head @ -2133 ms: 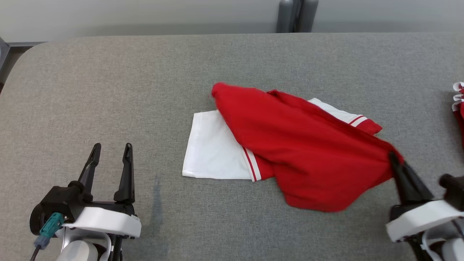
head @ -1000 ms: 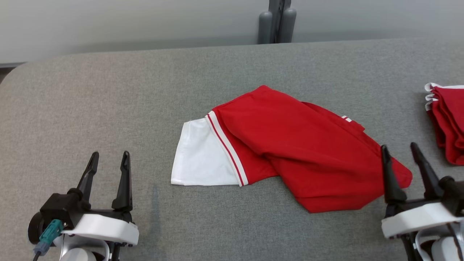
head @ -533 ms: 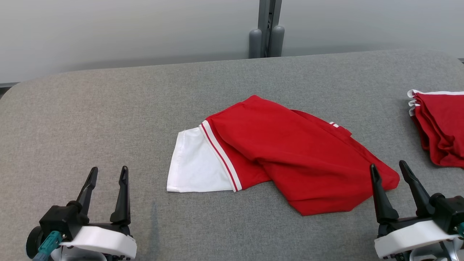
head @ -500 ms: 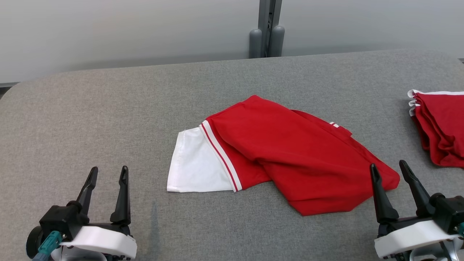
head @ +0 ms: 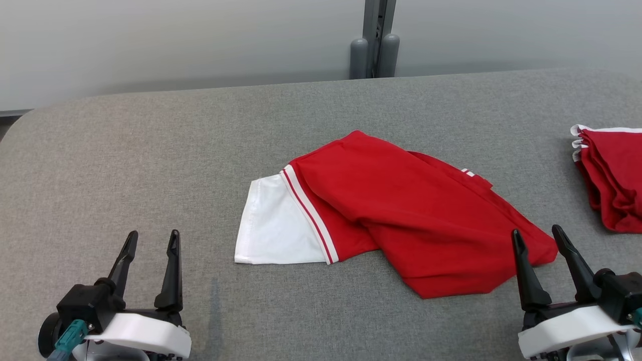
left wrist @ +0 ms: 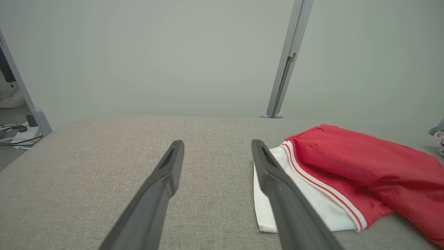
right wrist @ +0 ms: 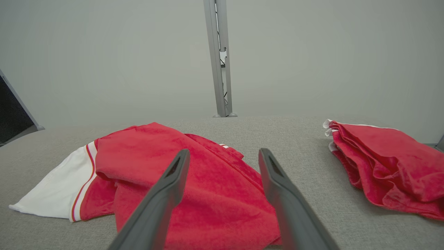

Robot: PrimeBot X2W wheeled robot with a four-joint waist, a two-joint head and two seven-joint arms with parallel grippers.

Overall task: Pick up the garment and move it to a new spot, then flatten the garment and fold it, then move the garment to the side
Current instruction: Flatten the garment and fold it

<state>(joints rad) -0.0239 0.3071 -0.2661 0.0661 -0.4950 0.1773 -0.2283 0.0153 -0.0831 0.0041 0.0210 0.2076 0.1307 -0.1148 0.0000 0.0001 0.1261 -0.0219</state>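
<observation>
A red garment (head: 411, 215) with a white end and red-and-white stripes lies loosely folded in the middle of the grey padded table (head: 150, 150). My right gripper (head: 536, 236) stands open at the lower right, its fingertips just off the garment's right corner, holding nothing. Open and empty as well, my left gripper (head: 153, 239) waits at the lower left, well clear of the white end. The left wrist view has the garment (left wrist: 347, 173) to the right of the fingers (left wrist: 163, 180). In the right wrist view the garment (right wrist: 215, 187) lies beneath and beyond the fingers (right wrist: 277, 184).
A stack of folded red garments (head: 609, 175) sits at the table's right edge, also in the right wrist view (right wrist: 388, 163). A grey post (head: 375, 40) stands behind the table against a pale wall. The table's left corner is rounded.
My right gripper let go of the garment's corner and drew back; the red cloth settled flat onto the table. The head camera tilted, shifting the whole scene. The left arm stayed put.
</observation>
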